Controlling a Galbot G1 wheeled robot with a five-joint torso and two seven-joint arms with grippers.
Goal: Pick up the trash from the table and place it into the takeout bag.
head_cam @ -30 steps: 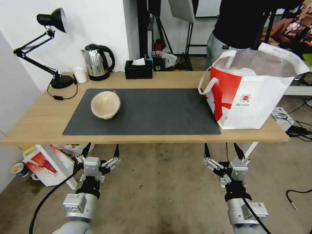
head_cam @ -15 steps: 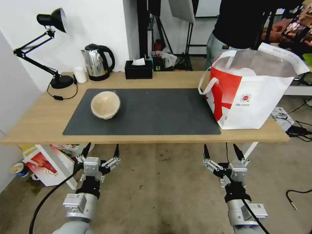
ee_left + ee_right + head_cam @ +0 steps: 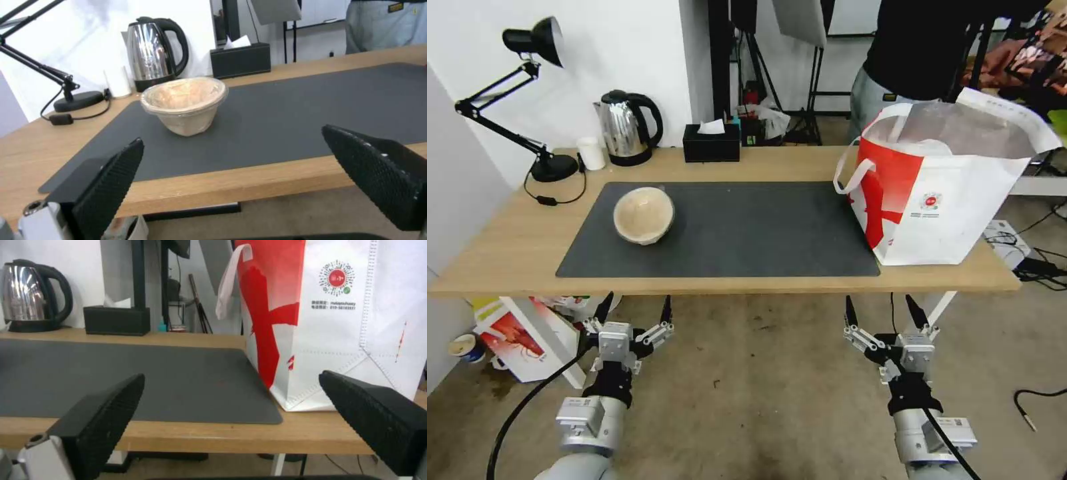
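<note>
A round beige bowl [image 3: 644, 215] of trash stands on the left part of the dark grey mat [image 3: 747, 230] on the table [image 3: 507, 247]; the left wrist view has the bowl [image 3: 184, 105] straight ahead. The white takeout bag [image 3: 940, 190] with a red side panel stands open at the table's right end, and something white lies inside it. In the right wrist view the bag [image 3: 338, 323] is close ahead. My left gripper [image 3: 634, 309] hangs open below the table's front edge on the left. Also open, the right gripper [image 3: 882, 311] sits below that edge on the right.
Along the back edge stand a black desk lamp [image 3: 527, 100], a small white cup [image 3: 591, 153], a steel kettle [image 3: 627, 127] and a black tissue box [image 3: 712, 142]. A carton with a crayfish picture [image 3: 517, 337] sits on the floor at the left. A person [image 3: 920, 60] stands behind the bag.
</note>
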